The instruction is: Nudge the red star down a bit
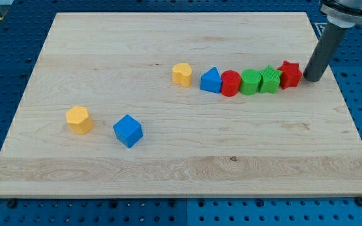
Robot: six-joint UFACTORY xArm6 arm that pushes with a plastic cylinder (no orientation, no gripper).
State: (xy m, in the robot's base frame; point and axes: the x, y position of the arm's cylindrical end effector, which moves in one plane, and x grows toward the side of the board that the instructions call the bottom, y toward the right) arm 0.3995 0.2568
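Observation:
The red star (289,74) lies at the right end of a row of blocks on the wooden board (181,157), touching a green block (269,80) on its left. My tip (310,79) stands just right of the red star, very close to it or touching it. The rod rises up toward the view's top right corner.
The row runs leftward from the star: the green block, a second green block (251,82), a red cylinder (230,83), a blue block (211,80). A yellow block (181,73) sits apart. A yellow block (79,119) and a blue cube (127,130) lie at lower left.

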